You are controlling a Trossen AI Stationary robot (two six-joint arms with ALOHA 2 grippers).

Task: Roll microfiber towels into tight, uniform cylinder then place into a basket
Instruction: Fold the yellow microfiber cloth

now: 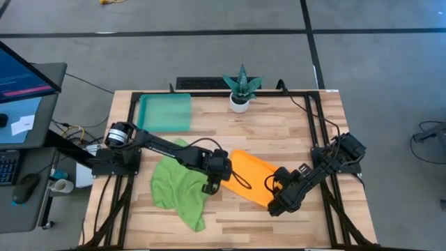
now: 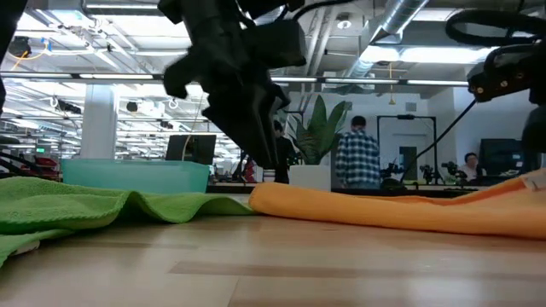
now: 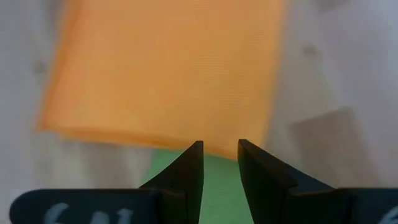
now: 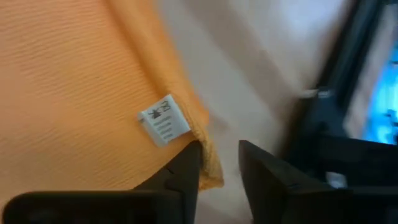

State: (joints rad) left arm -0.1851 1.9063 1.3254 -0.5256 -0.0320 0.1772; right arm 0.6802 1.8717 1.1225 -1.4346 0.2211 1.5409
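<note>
Both claws — left claw [image 3: 220, 155], right claw [image 4: 219, 155] — stand parted, the left at the green towel's edge, the right over the flat, fine-ribbed orange towel [image 1: 252, 177].

Light: bright, even, from ceiling strip lamps [image 2: 111, 81].
Shadows: soft, short beneath both arms.
Glare: ceiling lamps bloom white in the low view.
Blur: both wrist views soft; orange towel [image 3: 168, 68] out of focus.
</note>
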